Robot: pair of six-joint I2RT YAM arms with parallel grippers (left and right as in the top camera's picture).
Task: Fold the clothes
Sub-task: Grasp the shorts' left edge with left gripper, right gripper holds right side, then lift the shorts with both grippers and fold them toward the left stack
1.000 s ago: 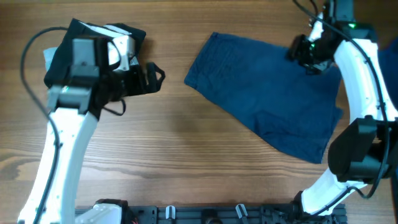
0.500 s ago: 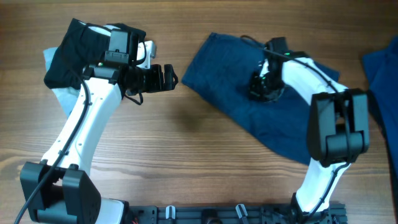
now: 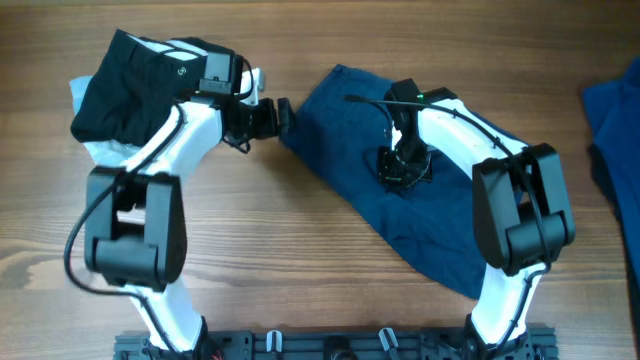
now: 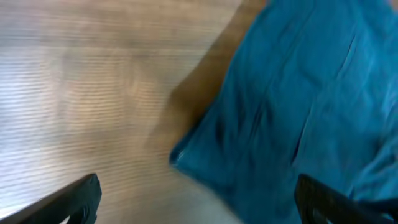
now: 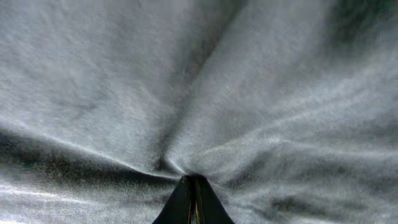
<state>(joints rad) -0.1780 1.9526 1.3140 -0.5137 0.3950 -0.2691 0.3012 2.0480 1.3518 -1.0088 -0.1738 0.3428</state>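
Dark blue shorts lie spread across the middle and right of the table. My right gripper presses down on their middle and is shut on a pinch of the cloth, which puckers around the fingertips. My left gripper is open, a little above the table, at the shorts' upper left corner. In the left wrist view that corner lies between the wide-spread fingers, not gripped.
A folded black garment lies on a pale cloth at the far left. Another blue garment lies at the right edge. Bare wooden table runs along the front.
My right gripper moved left and down onto the shorts' middle, dragging the shorts left. My left gripper moved right to the shorts' corner.
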